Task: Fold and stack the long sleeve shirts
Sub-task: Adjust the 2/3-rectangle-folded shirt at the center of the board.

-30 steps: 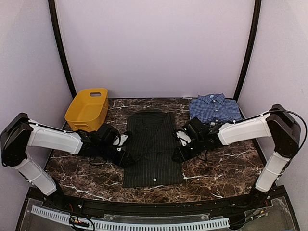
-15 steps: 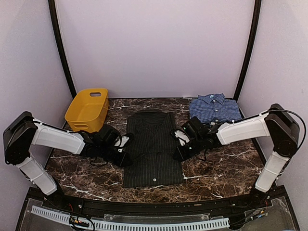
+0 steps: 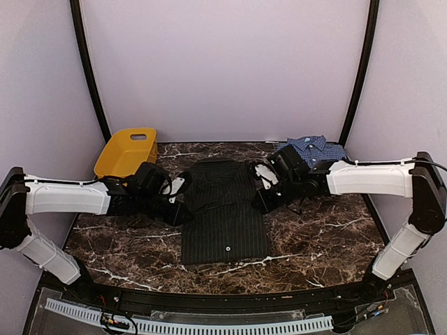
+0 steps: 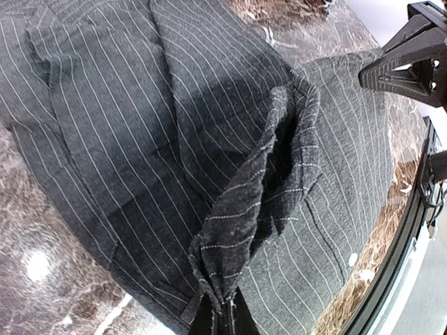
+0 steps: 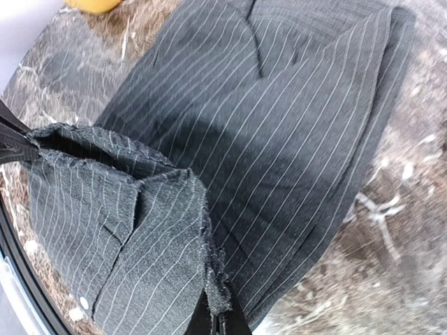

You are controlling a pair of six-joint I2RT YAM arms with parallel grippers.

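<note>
Left gripper [image 4: 222, 317] clamped on black pinstriped shirt [image 3: 225, 223] left edge; right gripper [image 5: 218, 319] clamped on its right edge. Both edges pinched up. Blue checked shirt [image 3: 316, 148] back right.

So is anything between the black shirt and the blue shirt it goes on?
Nothing loose. Only bare marble table lies between the black pinstriped shirt and the blue checked shirt. The right arm crosses that gap, with the right end effector pinching the black one.

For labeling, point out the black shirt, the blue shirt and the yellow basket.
black shirt [image 3: 223, 227], top view, lower front panel
blue shirt [image 3: 313, 144], top view, collar
yellow basket [image 3: 122, 158], top view, inside wall
</note>
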